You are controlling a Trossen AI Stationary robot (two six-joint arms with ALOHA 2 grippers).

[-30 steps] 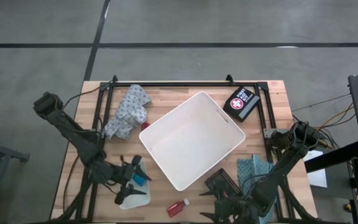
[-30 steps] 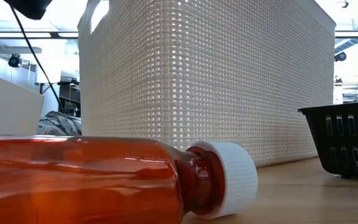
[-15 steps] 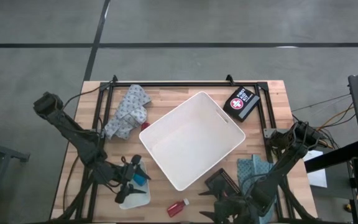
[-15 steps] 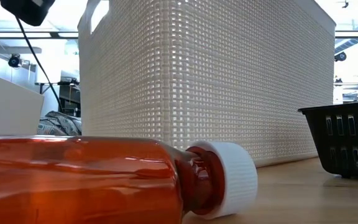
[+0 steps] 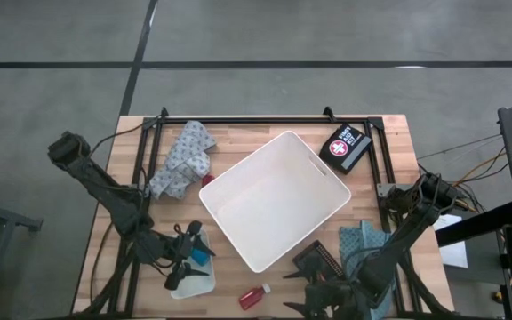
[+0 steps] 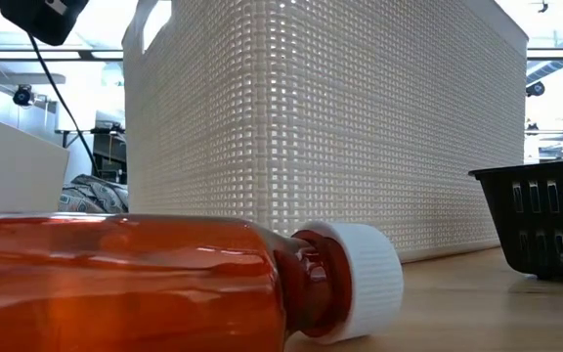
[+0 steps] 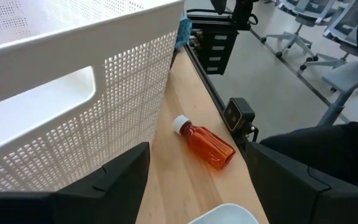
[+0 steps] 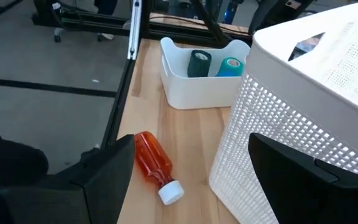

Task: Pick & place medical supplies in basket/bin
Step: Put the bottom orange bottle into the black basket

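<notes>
One large white bin (image 5: 276, 199) is set at the middle of the table (image 5: 238, 133), turned at an angle to its edges, and nothing is seen inside it. Just off its near corner an orange bottle (image 5: 255, 296) with a white cap lies on its side; its long axis runs slantwise, cap toward the bin. Beside that, nearer the left arm, a small translucent tray (image 5: 192, 278) holds a dark roll (image 8: 199, 63) and a teal roll (image 8: 231, 67).

The left gripper (image 5: 191, 250) is held over the tray with its fingers spread and nothing between them. The right gripper (image 5: 314, 298) waits near the front edge, also spread and empty.

The bottle lies between the two, slightly closer to the right gripper. The left fingertips are well above the tray.
</notes>
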